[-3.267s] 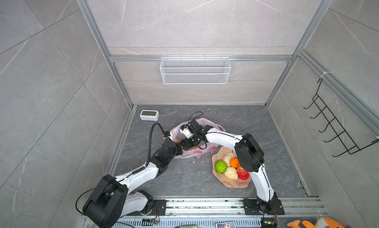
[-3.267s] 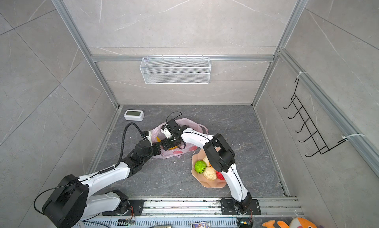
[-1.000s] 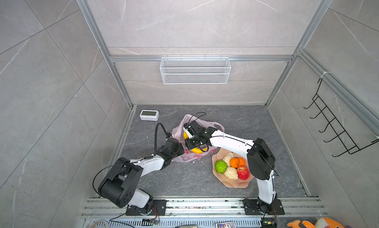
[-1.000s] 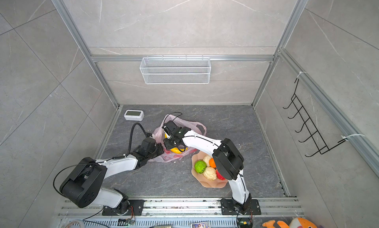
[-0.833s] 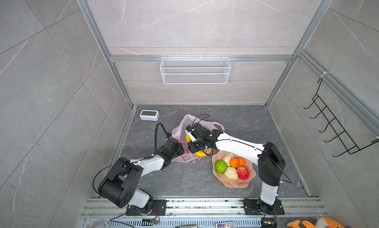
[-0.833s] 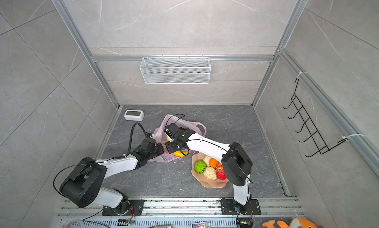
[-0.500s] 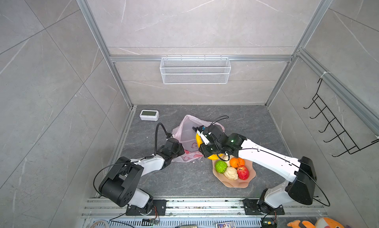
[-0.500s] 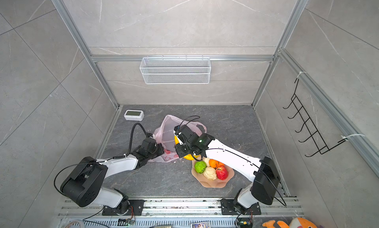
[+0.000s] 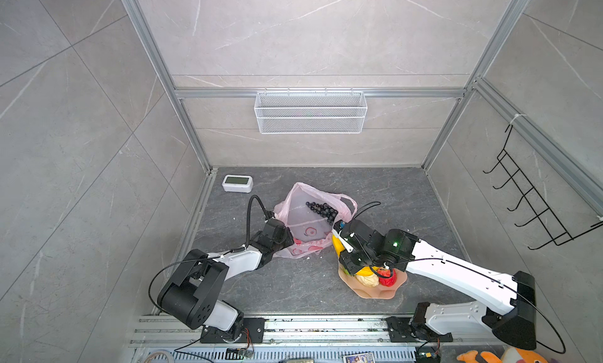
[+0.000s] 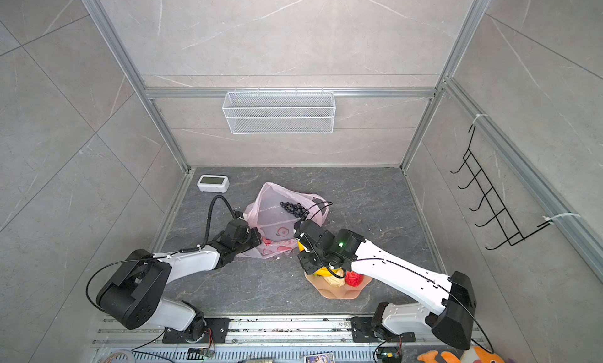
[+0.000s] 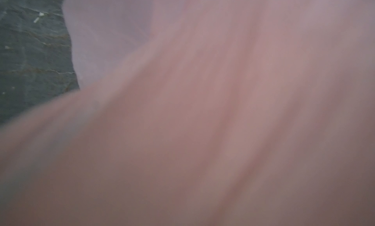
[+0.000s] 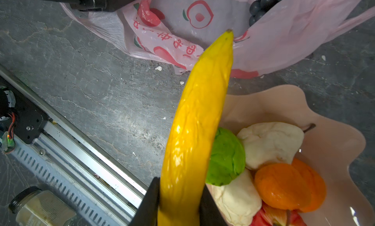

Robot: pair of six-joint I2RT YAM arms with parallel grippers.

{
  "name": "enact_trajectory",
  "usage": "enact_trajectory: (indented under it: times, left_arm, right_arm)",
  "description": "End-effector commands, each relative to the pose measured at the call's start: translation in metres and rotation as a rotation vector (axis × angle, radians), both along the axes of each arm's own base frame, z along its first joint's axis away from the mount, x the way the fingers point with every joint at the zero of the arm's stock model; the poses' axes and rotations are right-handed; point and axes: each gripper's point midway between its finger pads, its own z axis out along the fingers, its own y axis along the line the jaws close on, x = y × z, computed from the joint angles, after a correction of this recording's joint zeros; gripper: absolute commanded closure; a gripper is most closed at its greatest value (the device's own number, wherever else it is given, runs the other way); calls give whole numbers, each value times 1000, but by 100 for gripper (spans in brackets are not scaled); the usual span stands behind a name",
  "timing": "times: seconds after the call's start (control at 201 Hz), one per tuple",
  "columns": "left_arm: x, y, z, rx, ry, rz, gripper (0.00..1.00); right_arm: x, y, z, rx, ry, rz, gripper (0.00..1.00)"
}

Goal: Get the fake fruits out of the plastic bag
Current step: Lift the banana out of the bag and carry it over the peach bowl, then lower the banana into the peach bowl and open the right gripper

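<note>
The pale pink plastic bag [image 9: 306,226] [image 10: 277,224] lies open at mid-floor with the dark grape bunch [image 9: 321,210] [image 12: 261,5] inside. My left gripper [image 9: 287,239] sits at the bag's near-left edge, shut on its film; pink plastic [image 11: 203,123] fills the left wrist view. My right gripper [image 12: 179,196] is shut on the yellow banana [image 12: 198,117] [image 9: 336,244], held over the near-left rim of the peach dish [image 12: 334,153] [image 9: 375,293]. In the dish lie a green ball [image 12: 225,156], two cream lumps [image 12: 269,145], two oranges [image 12: 282,186] and a red apple [image 9: 388,278].
A white clock [image 9: 237,183] stands at the back left of the floor. A wire basket [image 9: 310,111] hangs on the back wall and a black hook rack [image 9: 535,208] on the right wall. The metal rail [image 9: 293,328] runs along the front, with a jar [image 12: 40,206] beside it.
My right gripper has pulled the banana out of the bag and swung it over toward the dish. The left gripper has kept its hold, and the bag's mouth now stands open.
</note>
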Motion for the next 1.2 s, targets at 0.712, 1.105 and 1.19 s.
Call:
enact_trajectory:
  times: [0.712, 1.105, 1.19]
  left_arm:
    - [10, 2, 19, 2, -61, -3, 99]
    - [11, 4, 13, 5, -47, 1, 99]
    - [12, 4, 12, 3, -43, 1, 99]
  right_arm:
    - [-56, -45, -15, -298, 39, 676, 83]
    - [-71, -85, -47, -422, 100, 703, 81]
    - [-69, -91, -55, -452, 97, 699, 82]
